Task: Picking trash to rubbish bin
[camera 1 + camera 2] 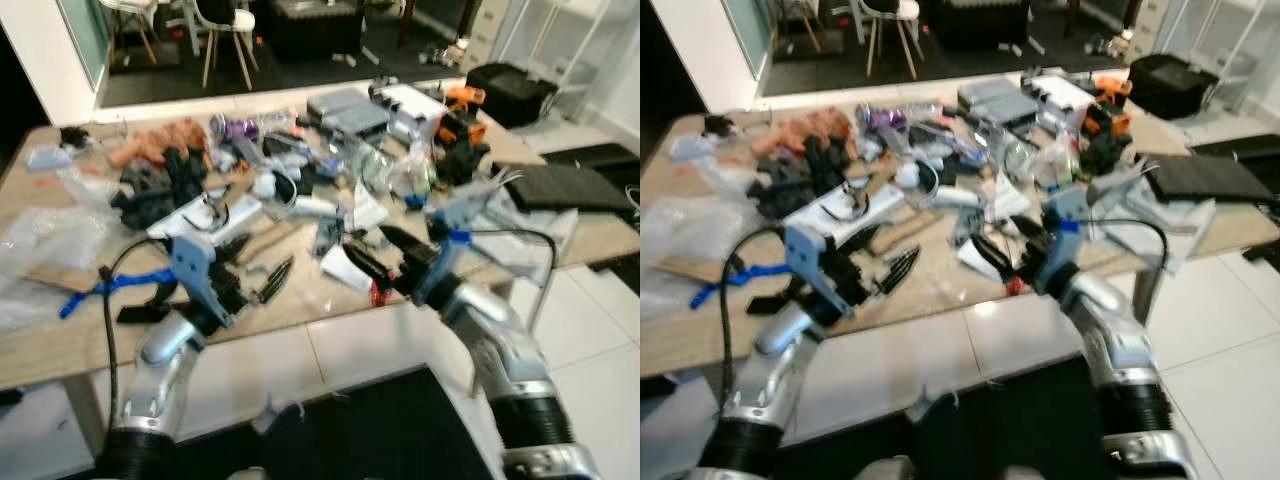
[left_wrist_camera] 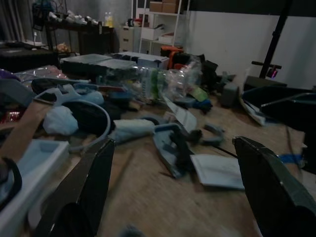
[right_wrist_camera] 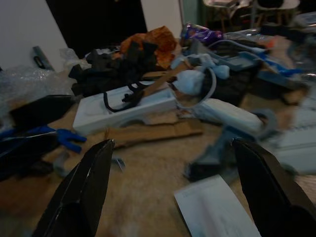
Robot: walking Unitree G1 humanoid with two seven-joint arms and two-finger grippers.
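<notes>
Looking down, I see a cluttered wooden table (image 1: 300, 300) on white tiled floor (image 1: 590, 330), chairs (image 1: 225, 30) beyond. My left gripper (image 1: 255, 272) and right gripper (image 1: 385, 252) hover over its near edge, fingers spread apart, empty. White paper scrap (image 1: 345, 268) lies between them.

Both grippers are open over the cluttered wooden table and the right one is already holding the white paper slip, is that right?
Not quite. Both the left gripper and the right gripper are open over the cluttered wooden table, but the right one holds nothing. The right wrist view shows the white paper slip lying flat on the wood between its spread fingers.
</notes>
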